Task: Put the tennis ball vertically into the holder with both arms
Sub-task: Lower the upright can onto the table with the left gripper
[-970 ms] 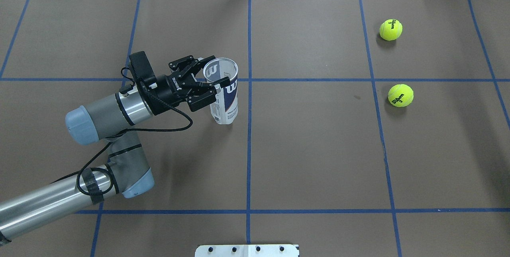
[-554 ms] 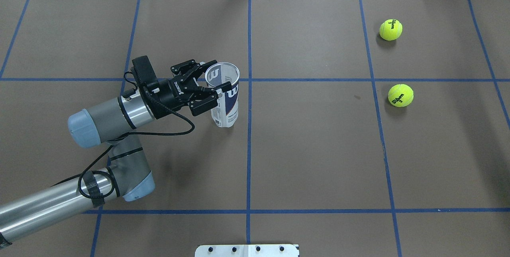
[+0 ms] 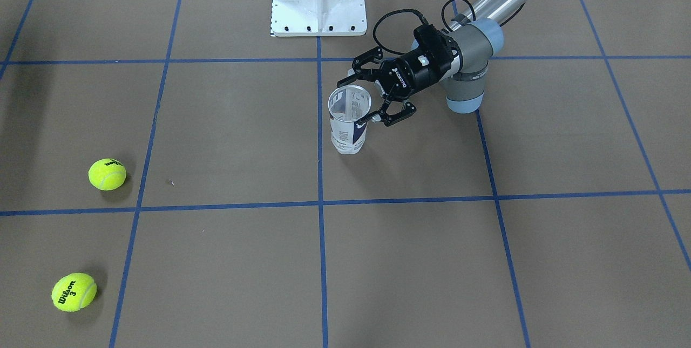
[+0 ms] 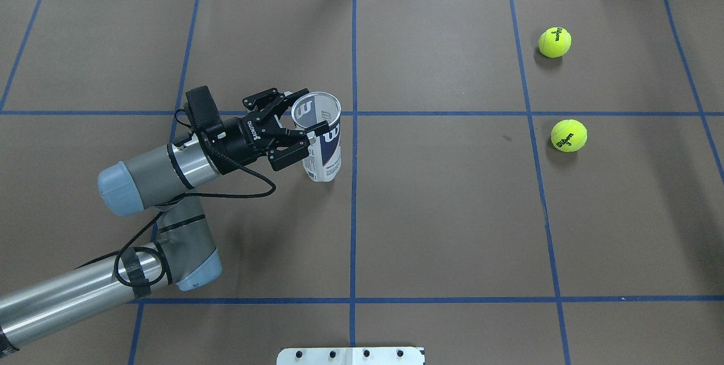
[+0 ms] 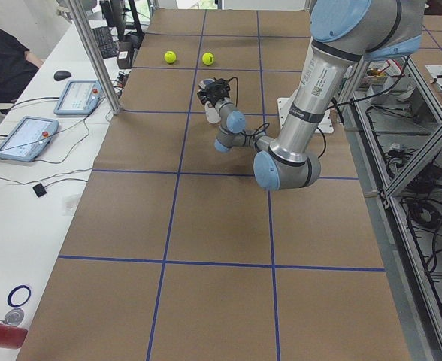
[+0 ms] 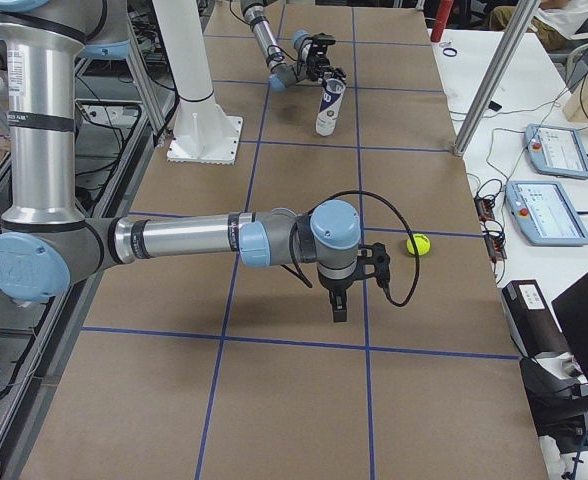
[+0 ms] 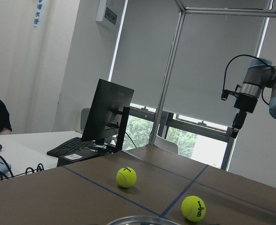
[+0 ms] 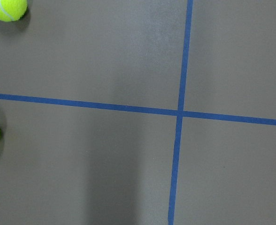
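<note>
Sitting at the near edge of the worktop (image 4: pixel 452 229), on its centre line, is the white pedestal base (image 4: pixel 350 355). From the near left corner the left arm (image 4: pixel 153 164) reaches in over brown paper crossed by blue tape lines (image 4: pixel 353 212). The left gripper (image 4: pixel 309 110) has its fingers (image 4: pixel 323 125) spread wide and pressed against opposite sides of the holder (image 4: pixel 323 153) just under its silver rim. The holder stands about upright just left of the centre tape line, mouth up and well clear of every edge; whether its base touches the worktop cannot be told. Through the mouth only its own clear wall and label show. To its right lies a broad bare stretch, reaching to the nearer tennis ball (image 4: pixel 568 135) and, farther off, the farther tennis ball (image 4: pixel 554 42), the two lying apart. Beyond them, at the right end, the right gripper (image 6: pixel 338 303) points down above the worktop; how its fingers stand cannot be told. Since a second ago the holder and left gripper have edged slightly right and nearer together, while the balls have not moved
</note>
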Robot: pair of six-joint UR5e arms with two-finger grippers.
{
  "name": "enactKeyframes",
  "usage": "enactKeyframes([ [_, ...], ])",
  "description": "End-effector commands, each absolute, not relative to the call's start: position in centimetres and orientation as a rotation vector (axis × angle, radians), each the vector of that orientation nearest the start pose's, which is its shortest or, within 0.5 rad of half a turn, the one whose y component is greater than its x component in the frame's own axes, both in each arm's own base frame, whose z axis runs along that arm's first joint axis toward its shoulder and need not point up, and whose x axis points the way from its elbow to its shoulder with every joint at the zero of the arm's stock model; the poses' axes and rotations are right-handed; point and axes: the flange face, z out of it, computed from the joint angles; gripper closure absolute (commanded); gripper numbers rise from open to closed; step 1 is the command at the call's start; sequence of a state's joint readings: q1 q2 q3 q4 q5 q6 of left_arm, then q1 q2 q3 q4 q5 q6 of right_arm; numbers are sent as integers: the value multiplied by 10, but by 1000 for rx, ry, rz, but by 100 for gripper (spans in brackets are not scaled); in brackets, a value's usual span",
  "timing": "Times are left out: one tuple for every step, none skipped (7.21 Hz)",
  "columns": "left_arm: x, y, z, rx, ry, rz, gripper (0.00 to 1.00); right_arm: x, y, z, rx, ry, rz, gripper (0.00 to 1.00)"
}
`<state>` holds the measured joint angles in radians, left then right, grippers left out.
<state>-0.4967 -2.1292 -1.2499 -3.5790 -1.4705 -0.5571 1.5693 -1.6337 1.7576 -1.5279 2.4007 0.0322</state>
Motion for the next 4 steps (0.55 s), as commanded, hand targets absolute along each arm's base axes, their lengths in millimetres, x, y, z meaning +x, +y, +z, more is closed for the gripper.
enactKeyframes([
  [482,-418,293,1573,1606,168,40,61,-472,589,143,-830,-37,1],
  [489,-411,300,1574,1617,146,40,59,-472,589,142,-830,-40,1],
  [492,-407,304,1577,1620,117,40,59,-472,589,141,-829,-39,1],
  [492,-408,304,1578,1619,116,39,59,-472,589,141,-830,-39,1],
])
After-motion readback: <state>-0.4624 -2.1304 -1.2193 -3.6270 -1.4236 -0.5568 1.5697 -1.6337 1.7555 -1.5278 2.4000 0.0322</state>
